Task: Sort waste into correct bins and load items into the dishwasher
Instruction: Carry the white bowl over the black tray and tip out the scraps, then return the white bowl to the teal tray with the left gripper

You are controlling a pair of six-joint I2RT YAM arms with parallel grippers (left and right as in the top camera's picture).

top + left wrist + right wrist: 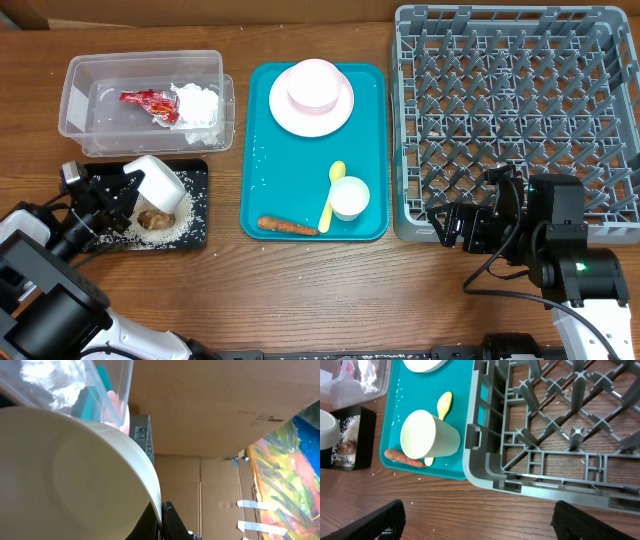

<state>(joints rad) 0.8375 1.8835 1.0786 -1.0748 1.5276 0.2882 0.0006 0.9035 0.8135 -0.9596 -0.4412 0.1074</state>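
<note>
Wooden worktop (pixel 320 295), cardboard wall (pixel 200 405) behind.

Far left: the clear tub (pixel 85 110) holds the red-and-silver wrapper (pixel 148 102) and the napkin (pixel 198 100). Just in front of it, the black tray (pixel 196 172) carries rice (pixel 180 230) and a brown scrap (pixel 155 218). My left gripper (pixel 128 190) is clamped on the rim of a white bowl (pixel 158 183), which is tipped over that tray.

Risk, as I judge it: a rim pinch may slip, dropping the bowl and scattering grains onto the worktop. Lifting the bowl away may also clip the tub wall close behind.

Centre: the teal tray (pixel 265 150) holds the plate (pixel 342 112) with a second bowl (pixel 313 85) on it. It also holds the spoon (pixel 330 195), cup (pixel 349 197) and carrot (pixel 285 226). Cup and spoon crowd the carrot, so a reach for it may nudge either.

Right: the dish rack (pixel 520 120) has nothing loaded yet. My right gripper (pixel 446 225) is spread wide and empty at the rack's near-left corner. The rack wall stands between it and the pegs.
</note>
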